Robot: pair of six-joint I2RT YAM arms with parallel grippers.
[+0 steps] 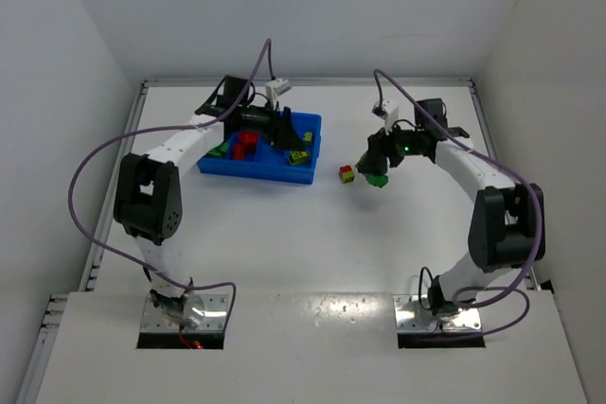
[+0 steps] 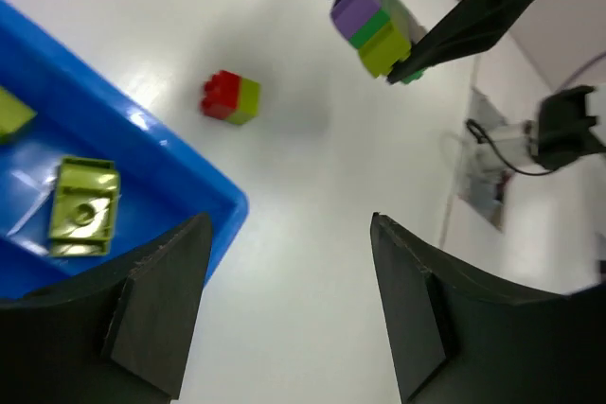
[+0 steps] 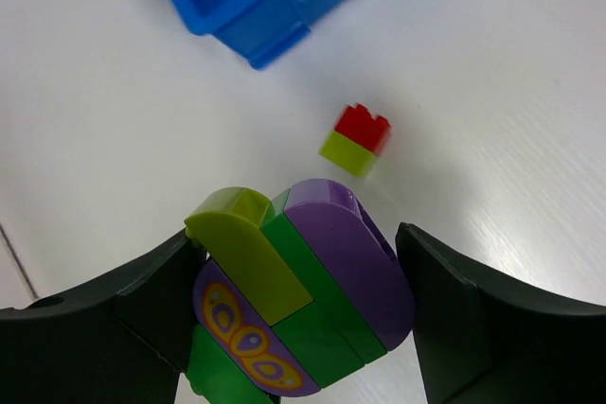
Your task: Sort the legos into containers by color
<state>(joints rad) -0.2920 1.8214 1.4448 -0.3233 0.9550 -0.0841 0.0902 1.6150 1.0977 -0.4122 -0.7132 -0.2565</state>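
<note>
No text, number or brand can be read anywhere. The lego clump (image 3: 303, 300) shows only yellow ovals on one purple face, probably decoration, not letters.

A white table (image 1: 303, 243) sits enclosed by plain white walls (image 1: 312, 7) on three sides.

Bright blue tray (image 3: 275, 16), red and yellow-green brick pair (image 3: 357, 139), purple, green, yellow-green clump (image 3: 303, 290) with yellow ovals

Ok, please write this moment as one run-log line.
left gripper: open above tray | right gripper: shut on clump | two-brick stack: on table
</note>
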